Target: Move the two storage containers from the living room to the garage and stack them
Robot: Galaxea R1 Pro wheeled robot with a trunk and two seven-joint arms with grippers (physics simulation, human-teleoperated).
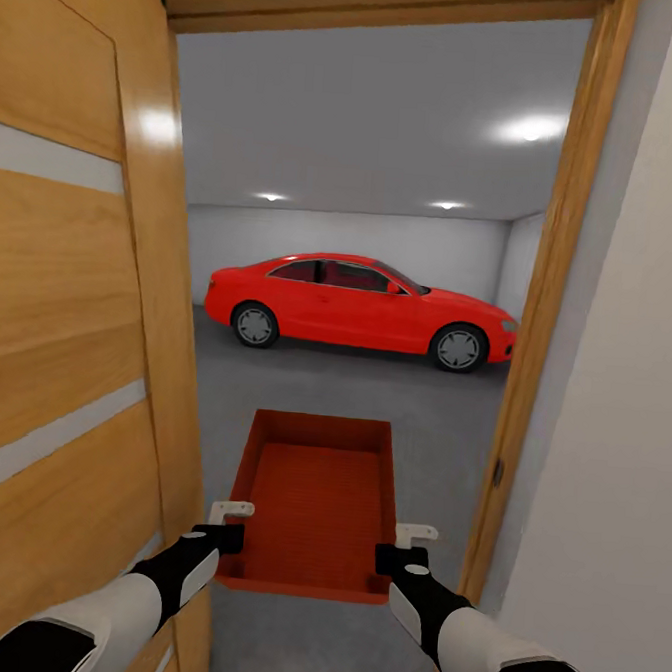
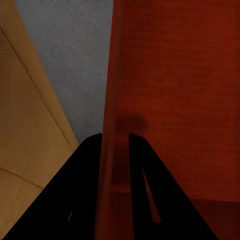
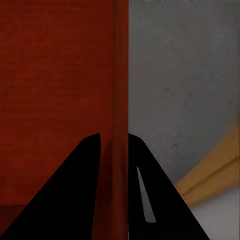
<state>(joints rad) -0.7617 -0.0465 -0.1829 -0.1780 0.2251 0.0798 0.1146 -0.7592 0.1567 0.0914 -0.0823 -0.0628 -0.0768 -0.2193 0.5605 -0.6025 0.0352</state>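
Orange-red rectangular lidless storage container (image 1: 316,500) carried level in the wooden doorway (image 1: 548,321), short of the red coupe (image 1: 363,306); left tool (image 1: 230,527) and right tool (image 1: 401,546) each clamp a side wall to share the load.

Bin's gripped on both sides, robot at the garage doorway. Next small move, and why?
Probably roll straight ahead through the doorway, holding the bin level. Both the left gripper and right gripper clamp the side walls of the orange-red storage container, which sits between the open wooden door and the door frame. Grey garage floor lies ahead, before the red car.
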